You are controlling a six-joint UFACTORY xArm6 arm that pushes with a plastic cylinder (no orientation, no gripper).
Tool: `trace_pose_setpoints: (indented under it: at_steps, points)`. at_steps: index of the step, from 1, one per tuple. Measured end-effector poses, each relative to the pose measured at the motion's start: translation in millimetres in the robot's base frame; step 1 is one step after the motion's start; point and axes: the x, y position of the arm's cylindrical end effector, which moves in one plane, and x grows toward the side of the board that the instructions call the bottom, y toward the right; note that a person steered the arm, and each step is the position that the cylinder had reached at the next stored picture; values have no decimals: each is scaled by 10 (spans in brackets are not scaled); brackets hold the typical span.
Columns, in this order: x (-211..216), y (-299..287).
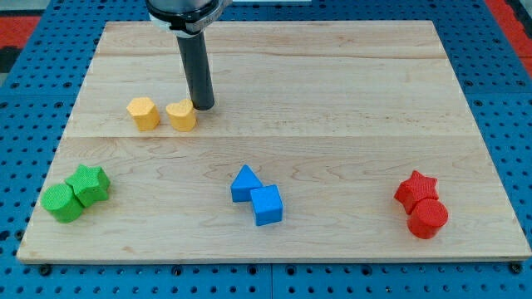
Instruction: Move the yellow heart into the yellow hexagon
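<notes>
The yellow heart (181, 115) lies on the wooden board (332, 75) at the upper left of centre. The yellow hexagon (143, 112) sits just to its left, with a narrow gap between them. My tip (203, 108) is right at the heart's upper right edge, touching or nearly touching it. The dark rod rises from there toward the view's top.
A green star (90, 183) and a green cylinder (62, 203) sit together at the lower left. A blue triangle (245, 183) and a blue cube (267, 205) touch at the bottom centre. A red star (416, 189) and a red cylinder (427, 218) sit at the lower right.
</notes>
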Motion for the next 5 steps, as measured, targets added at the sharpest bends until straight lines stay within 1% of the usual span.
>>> trace_pose_setpoints:
  at_steps: [2, 3, 5]
  points:
    - [125, -87]
    - [150, -262]
    - [155, -272]
